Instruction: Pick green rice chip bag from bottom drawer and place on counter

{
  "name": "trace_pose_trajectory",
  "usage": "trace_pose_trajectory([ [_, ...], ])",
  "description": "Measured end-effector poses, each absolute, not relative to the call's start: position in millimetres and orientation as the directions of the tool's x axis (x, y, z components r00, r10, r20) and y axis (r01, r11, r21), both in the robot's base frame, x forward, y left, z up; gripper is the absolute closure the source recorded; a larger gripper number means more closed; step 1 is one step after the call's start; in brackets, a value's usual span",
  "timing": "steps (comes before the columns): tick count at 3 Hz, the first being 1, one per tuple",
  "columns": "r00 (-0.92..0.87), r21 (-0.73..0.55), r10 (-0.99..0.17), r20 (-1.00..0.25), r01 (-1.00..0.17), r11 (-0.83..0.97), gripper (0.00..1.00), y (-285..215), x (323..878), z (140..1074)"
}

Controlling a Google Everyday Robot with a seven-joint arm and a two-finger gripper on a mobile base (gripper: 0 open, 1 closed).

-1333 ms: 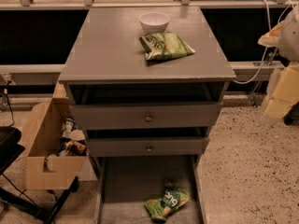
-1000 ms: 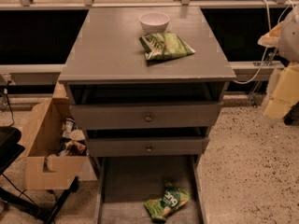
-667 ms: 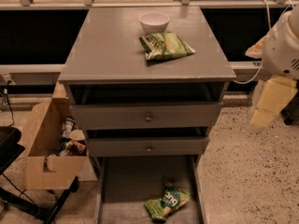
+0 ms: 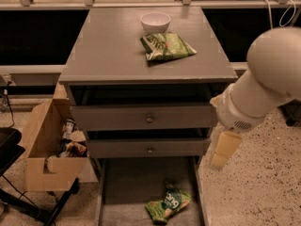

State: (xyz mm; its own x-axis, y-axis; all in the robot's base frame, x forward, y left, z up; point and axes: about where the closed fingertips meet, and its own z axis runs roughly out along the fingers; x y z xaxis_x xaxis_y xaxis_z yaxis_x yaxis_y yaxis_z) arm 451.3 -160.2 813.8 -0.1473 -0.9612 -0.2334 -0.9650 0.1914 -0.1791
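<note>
The green rice chip bag (image 4: pixel 168 204) lies flat on the floor of the open bottom drawer (image 4: pixel 127 185), near its front right. The counter (image 4: pixel 108 51) is the grey top slab of the cabinet. My white arm reaches in from the right, and the gripper (image 4: pixel 221 152) hangs beside the cabinet's right edge at the height of the lower knob drawer. It is above and to the right of the bag, well apart from it.
A white bowl (image 4: pixel 155 21) and a paler green striped bag (image 4: pixel 167 46) sit on the counter's back middle part. Two knob-front drawers (image 4: pixel 149 119) stand slightly open above the bottom drawer. A cardboard box (image 4: pixel 44 149) of items stands on the floor at left.
My arm has swung in from the far right edge toward the cabinet and lower, now filling the right of the view. The bag and drawers have not moved.
</note>
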Motion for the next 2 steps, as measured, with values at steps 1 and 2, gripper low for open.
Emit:
trace_pose_trajectory([
  [1, -0.102, -0.137, -0.973, -0.206, -0.982, 0.131, 0.00, -137.7, 453.3, 748.8],
  [2, -0.097, -0.131, -0.975, -0.201, -0.983, 0.125, 0.00, -137.1, 452.3, 740.2],
])
